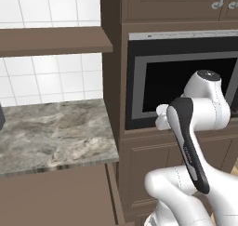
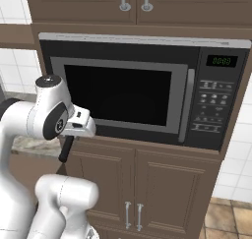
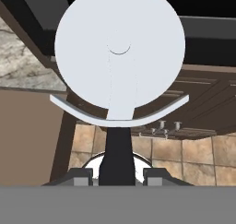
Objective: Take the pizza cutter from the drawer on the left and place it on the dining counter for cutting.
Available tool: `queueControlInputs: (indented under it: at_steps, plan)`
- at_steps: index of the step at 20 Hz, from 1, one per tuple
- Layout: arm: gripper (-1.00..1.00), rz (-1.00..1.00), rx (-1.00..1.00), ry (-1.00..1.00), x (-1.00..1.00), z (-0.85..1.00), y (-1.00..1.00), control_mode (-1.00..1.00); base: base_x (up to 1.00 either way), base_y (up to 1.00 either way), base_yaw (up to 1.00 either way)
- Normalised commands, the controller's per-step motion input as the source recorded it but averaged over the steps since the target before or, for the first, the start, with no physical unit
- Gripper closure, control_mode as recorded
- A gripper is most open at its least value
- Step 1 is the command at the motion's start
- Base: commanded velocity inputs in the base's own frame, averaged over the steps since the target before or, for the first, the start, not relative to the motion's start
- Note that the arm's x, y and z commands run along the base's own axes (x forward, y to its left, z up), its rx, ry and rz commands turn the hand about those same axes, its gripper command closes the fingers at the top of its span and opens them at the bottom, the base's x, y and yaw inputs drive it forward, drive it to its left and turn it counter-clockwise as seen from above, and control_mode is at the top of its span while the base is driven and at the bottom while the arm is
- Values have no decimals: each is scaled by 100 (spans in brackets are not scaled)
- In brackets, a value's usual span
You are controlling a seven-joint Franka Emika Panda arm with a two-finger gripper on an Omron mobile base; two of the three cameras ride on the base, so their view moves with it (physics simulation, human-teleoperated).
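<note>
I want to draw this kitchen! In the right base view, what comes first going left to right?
Robot arm → pizza cutter's black handle → microwave door → microwave button panel → white tiles.

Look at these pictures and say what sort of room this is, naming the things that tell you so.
A kitchen, rendered: a black built-in microwave with a keypad, dark-brown panelled wooden cabinets, and a grey veined marble worktop backed by white wall tiles.
</note>
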Motion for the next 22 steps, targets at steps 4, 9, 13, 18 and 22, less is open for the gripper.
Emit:
queueControlInputs:
  at_steps: [4, 9, 13, 18, 22]
  plan:
    - [100, 0, 0, 0, 0, 0, 0, 100, -22, -42, 7]
    - [100, 0, 0, 0, 0, 0, 0, 100, -62, -91, 11]
    - [100, 0, 0, 0, 0, 0, 0, 100, -69, -75, 40]
    - [100, 0, 0, 0, 0, 0, 0, 100, -55, -2, 89]
    - [100, 0, 0, 0, 0, 0, 0, 100, -21, 0, 99]
